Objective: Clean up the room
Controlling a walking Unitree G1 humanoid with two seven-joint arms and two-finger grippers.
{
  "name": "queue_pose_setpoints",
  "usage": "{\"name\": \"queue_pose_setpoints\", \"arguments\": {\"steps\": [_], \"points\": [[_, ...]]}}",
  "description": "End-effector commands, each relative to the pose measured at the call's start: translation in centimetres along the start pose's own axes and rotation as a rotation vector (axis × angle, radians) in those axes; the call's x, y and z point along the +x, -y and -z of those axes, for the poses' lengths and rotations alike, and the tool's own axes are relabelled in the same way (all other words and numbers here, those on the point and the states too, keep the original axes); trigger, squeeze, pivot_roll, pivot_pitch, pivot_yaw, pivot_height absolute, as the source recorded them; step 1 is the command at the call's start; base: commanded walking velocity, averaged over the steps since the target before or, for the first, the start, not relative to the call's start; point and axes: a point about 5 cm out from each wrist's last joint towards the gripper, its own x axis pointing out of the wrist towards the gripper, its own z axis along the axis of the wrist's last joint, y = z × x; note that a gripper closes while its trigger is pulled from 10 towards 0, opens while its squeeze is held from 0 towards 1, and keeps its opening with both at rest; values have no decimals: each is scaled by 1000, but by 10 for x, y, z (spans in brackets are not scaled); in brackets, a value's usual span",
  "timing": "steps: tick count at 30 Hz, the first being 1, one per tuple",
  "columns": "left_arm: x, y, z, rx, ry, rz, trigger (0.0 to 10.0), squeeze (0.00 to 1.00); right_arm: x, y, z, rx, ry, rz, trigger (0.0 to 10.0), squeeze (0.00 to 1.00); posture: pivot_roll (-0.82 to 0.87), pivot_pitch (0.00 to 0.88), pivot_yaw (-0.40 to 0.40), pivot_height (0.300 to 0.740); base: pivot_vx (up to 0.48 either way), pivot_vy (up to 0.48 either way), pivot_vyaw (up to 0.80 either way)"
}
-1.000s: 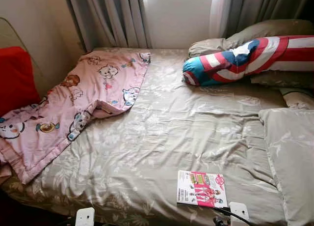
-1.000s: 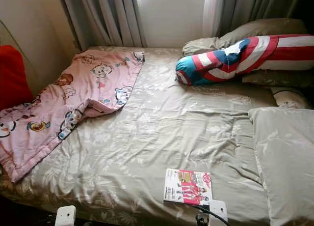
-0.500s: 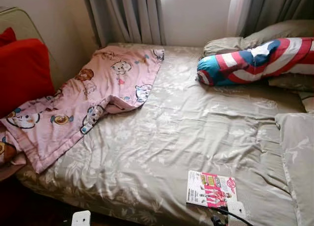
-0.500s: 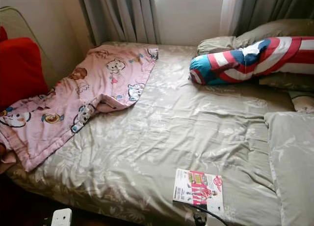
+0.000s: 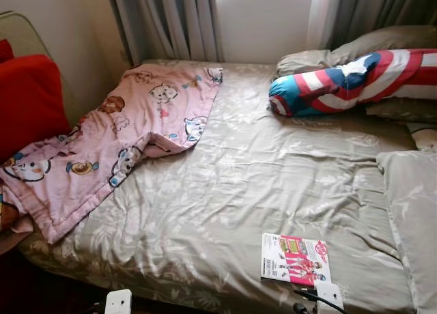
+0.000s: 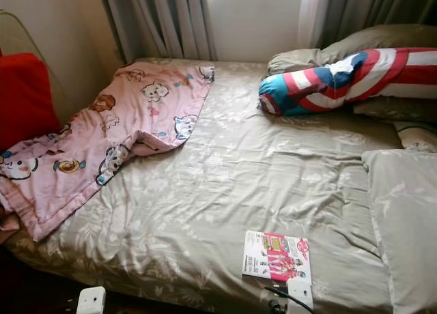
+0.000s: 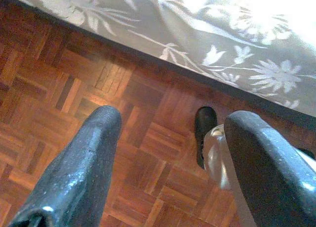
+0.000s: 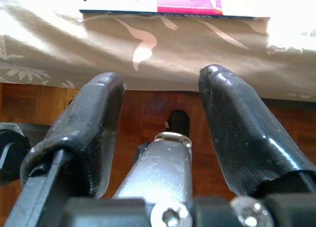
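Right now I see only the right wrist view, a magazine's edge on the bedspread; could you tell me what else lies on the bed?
Observer: A pink cartoon blanket lies crumpled over the bed on its left side.
Operator: Thank you; anything at the far end?
Observer: A red, white and blue bolster lies at the far right, beside grey pillows.
Operator: Is the left gripper free?
Observer: Yes, the left gripper is open and empty above the parquet floor.

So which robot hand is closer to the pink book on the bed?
Right. The right tool hangs open just below the bed edge where the pink book lies; the left tool hangs open over the floor, farther left.
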Motion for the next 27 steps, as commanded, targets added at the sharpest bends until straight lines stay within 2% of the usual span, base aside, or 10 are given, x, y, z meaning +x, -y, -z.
{"name": "queue_pose_setpoints", "arguments": {"steps": [1,5,13,27], "points": [[-2,-7,5,18,-25,-14,10000,0,1,-6,1,5,-10,-15,10000,0,-36,82,70,740,0,480,0],[-4,-14,11,17,-38,-22,10000,0,1,-6,1,4,-9,-17,10000,0,-34,81,71,740,0,480,0],[-5,-18,12,19,-40,-25,10000,0,1,-7,1,8,-8,-19,10000,0,-31,78,74,740,0,480,0],[-5,-17,12,19,-41,-24,10000,0,1,-8,2,13,-8,-19,10000,0,-30,80,75,740,0,480,0]]}}
